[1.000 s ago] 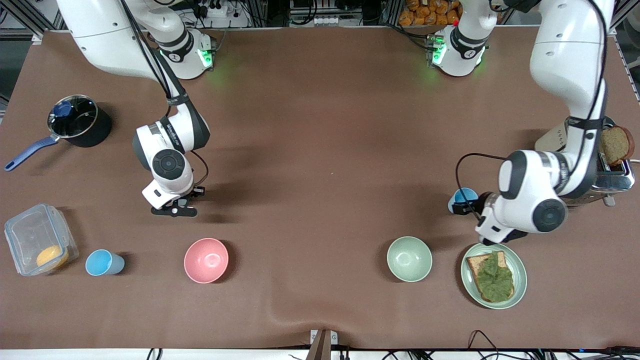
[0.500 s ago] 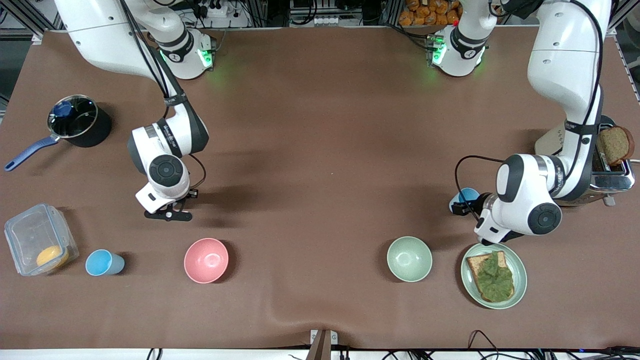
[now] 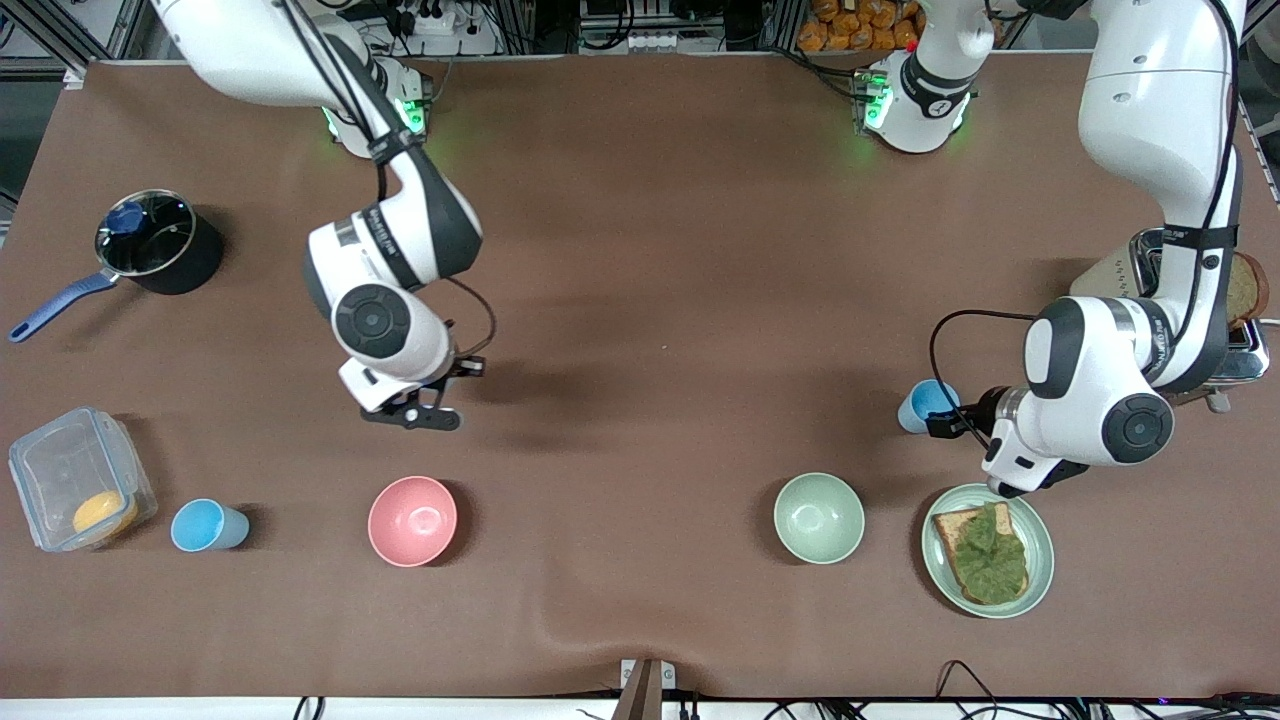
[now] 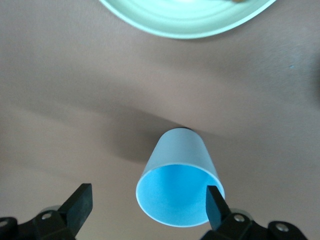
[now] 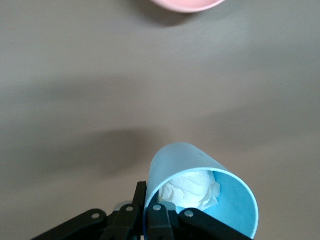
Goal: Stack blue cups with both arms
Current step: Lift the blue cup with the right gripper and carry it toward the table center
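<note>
My right gripper [image 5: 152,212] hangs over bare table [image 3: 640,300], near the pink bowl [image 3: 412,521]. It is pinched tight on the rim of the stuffed cup [image 5: 202,192], a light-blue tumbler with a crumpled white wad inside. The right wrist view shows the cup tipped, its mouth turned toward the camera. In the front view my own wrist hides this cup.

My left gripper [image 4: 149,202] is down at the plain cup [image 3: 925,405], spread wide with one finger on each side of the rim. One finger [image 4: 80,202] stands well clear of the cup. The other finger [image 4: 215,205] overlaps the rim edge, and I cannot tell whether it touches. Nothing is gripped on this side. The plain cup stands on the table with its mouth up. It is farther from the front camera than the plate [image 3: 1045,555] and the green bowl [image 3: 818,517], at the left arm's end of the table.

A spare cup [image 3: 208,525] sits toward the right arm's end, just beside the clear box [image 3: 60,470], between the box and the pink bowl. Neither of my grippers is near it.
</note>
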